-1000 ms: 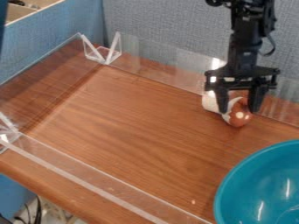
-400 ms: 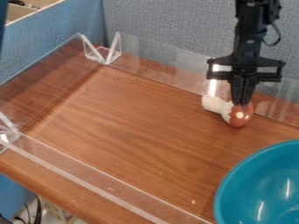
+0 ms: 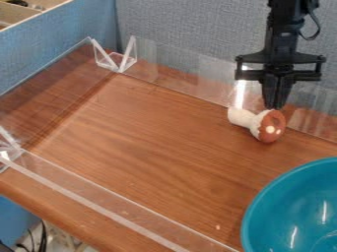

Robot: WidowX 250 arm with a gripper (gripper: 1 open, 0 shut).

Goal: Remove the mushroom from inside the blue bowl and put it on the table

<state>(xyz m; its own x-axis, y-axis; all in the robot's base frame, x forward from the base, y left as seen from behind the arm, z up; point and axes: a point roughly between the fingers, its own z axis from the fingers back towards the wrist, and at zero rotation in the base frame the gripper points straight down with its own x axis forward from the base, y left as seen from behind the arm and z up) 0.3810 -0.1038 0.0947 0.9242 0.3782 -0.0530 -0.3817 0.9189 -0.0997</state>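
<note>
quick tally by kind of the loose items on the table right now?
mushroom: 1, lying on its side on the table
bowl: 1, blue, nothing visible inside
Total: 2

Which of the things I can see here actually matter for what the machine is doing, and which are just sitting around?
Part of the job:
mushroom, lying on its side on the table
blue bowl, nothing visible in it
table
gripper, shut, above the mushroom

Just there:
clear acrylic walls
blue partition
</note>
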